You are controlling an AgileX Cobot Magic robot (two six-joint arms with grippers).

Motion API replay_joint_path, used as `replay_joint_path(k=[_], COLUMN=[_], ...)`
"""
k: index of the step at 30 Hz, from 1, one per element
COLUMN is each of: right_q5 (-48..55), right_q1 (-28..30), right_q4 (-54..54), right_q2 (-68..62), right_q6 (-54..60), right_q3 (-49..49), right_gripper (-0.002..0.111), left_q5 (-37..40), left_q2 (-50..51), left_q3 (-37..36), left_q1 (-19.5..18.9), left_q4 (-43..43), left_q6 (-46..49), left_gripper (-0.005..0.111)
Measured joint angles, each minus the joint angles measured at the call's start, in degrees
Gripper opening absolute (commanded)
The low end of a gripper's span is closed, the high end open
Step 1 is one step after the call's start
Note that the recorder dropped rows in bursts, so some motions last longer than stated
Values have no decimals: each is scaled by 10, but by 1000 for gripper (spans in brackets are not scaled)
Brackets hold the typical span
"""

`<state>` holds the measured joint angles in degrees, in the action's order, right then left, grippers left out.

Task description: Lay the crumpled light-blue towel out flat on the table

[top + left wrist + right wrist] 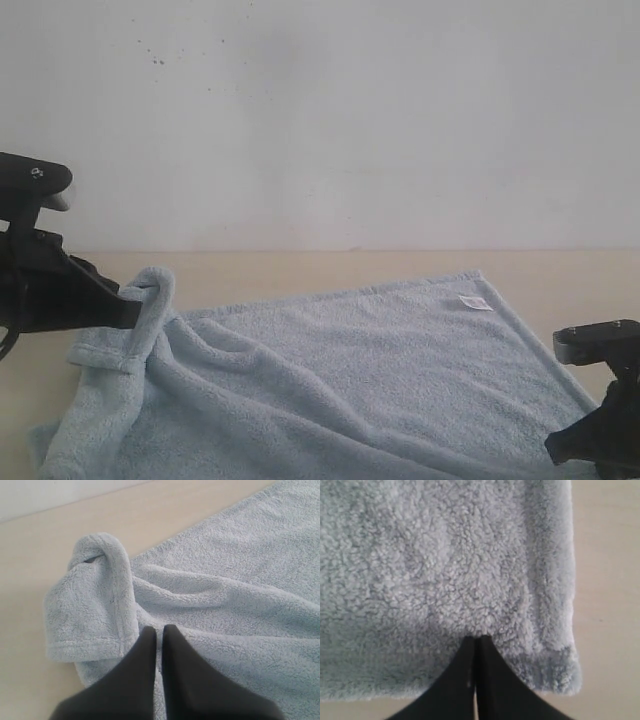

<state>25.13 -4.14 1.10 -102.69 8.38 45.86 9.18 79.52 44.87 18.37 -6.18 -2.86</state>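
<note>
- Left gripper (159, 630): jaws together, empty above the towel (380, 360) beside a rolled, doubled-over corner. Fluffy ridges fan out below its tips.
- Right gripper (476, 639): jaws together, holding nothing near a flat, hemmed corner.
- Mostly spread on the smooth table (300, 268); the fold at the left gripper is not yet undone.

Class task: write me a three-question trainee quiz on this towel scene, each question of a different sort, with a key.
1. True or false: the towel lies fully flat on the table.
2. Where is the white label, seen from the exterior view? A) near the towel's far right corner B) on the folded left end C) on bare table
3. Fill in: the left fingers and the right fingers are both ___ (open or shut).
Key: 1 false, the left end is bunched and folded over; 2 A; 3 shut.
</note>
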Motion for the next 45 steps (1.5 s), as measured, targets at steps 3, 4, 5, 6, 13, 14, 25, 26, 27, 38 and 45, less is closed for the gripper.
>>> replay_joint_path(k=[3,4,5,6,13,14,25,26,27,38,45], right_q5=[17,21,25,30,55,67,206,212,212,35,56], right_q1=[0,0,0,0,-2,-4,78,91,101,120,99], right_q4=[-32,-39,-45,-50,-124,-150,-281,-281,-279,-67,257], right_q2=[0,0,0,-1,-11,-11,-12,-8,-1,142,176], right_q6=[-34,-43,-48,-51,-139,-167,-282,-287,-289,-236,28], right_q3=[2,2,2,1,-3,-3,-43,-46,-49,-63,-63], right_gripper=[0,0,0,0,0,0,0,0,0,0,0], left_q5=[0,0,0,-1,-2,-2,41,30,14,-114,-130], left_q2=[0,0,0,-2,-79,-89,-117,-117,-117,-45,59], left_q3=[0,0,0,0,0,0,-25,-31,-39,-142,-147], left_q1=[0,0,0,0,0,0,0,0,0,0,0], left_q4=[0,0,-1,-4,-31,-32,-41,-47,-57,-108,-116], left_q6=[0,0,0,4,36,36,40,40,40,96,158], left_gripper=[4,4,4,4,4,4,4,4,4,4,4])
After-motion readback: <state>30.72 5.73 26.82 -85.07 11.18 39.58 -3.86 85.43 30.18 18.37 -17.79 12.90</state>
